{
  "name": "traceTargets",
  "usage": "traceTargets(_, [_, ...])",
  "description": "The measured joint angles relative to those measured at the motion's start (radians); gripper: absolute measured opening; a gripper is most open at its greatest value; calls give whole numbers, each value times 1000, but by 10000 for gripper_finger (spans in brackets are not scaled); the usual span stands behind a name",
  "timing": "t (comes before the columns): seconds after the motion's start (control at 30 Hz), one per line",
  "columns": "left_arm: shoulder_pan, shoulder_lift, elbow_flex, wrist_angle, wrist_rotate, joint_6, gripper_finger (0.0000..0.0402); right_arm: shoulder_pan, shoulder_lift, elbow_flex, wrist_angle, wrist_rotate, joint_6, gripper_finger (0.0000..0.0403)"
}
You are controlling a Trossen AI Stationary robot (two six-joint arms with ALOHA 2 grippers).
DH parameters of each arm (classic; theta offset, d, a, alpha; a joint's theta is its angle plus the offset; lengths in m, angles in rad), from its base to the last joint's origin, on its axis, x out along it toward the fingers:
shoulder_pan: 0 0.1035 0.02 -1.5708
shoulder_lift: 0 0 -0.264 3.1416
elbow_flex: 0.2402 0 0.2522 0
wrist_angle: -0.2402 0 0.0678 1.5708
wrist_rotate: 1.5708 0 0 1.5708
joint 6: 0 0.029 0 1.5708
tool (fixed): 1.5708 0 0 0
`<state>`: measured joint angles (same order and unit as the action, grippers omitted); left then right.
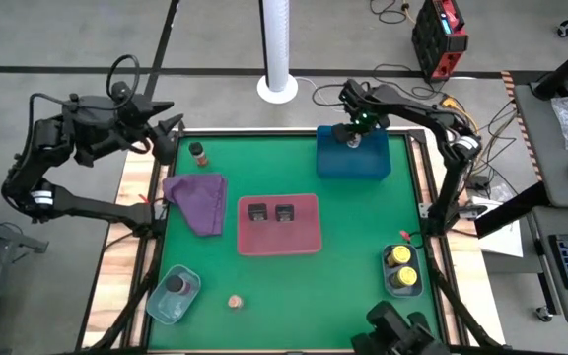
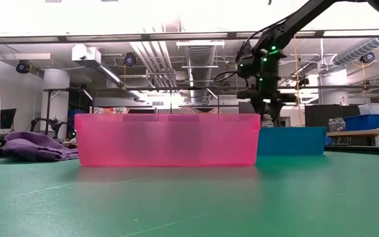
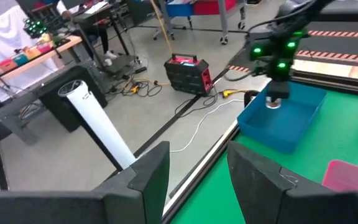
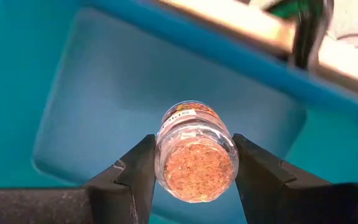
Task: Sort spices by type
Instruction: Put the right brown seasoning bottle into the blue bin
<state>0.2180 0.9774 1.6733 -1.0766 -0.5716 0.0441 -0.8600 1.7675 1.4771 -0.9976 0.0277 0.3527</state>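
Observation:
My right gripper (image 1: 353, 136) (image 4: 194, 155) hangs over the blue tray (image 1: 325, 163) at the table's far side, shut on a clear jar (image 4: 194, 163) of orange-red flakes. A tan jar (image 1: 235, 301) stands on the mat near the near edge. One brown shaker (image 1: 199, 154) stands by the purple cloth (image 1: 197, 202), another (image 1: 177, 285) stands in the pale blue tray (image 1: 161, 306). Two black tins (image 1: 257, 212) (image 1: 284, 212) sit in the red tray (image 1: 279, 247). Two yellow-capped jars (image 1: 400, 256) (image 1: 400, 279) fill the grey-blue tray (image 1: 387, 272). My left gripper (image 1: 171, 138) (image 3: 197, 180) is open at the far left corner. My right gripper pinches the clear jar between its two fingers, one on each side of the glass body. The fingers come from above, pointing down. The jar hangs upright inside the blue tray; whether its base touches the tray floor I cannot tell.
The purple cloth lies crumpled left of the red tray. A white post (image 1: 277, 44) stands beyond the far edge. Bare green mat (image 1: 353, 306) lies between the trays on the near side. The wooden table rim (image 1: 131, 207) runs along the left.

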Motion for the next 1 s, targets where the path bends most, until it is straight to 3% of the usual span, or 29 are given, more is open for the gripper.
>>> traceTargets(0.23, [0,20,0,2,-23,-13,146,-18,-181,-234,123,0,53,168])
traceTargets(0.37, [0,40,0,29,-23,-12,146,-45,-217,-311,167,2,87,168])
traceTargets(0.87, [0,90,0,62,-22,-51,146,-52,-131,-319,190,-1,77,170])
traceTargets(1.0, [0,100,0,62,-22,-62,146,-52,-131,-319,196,-1,56,188])
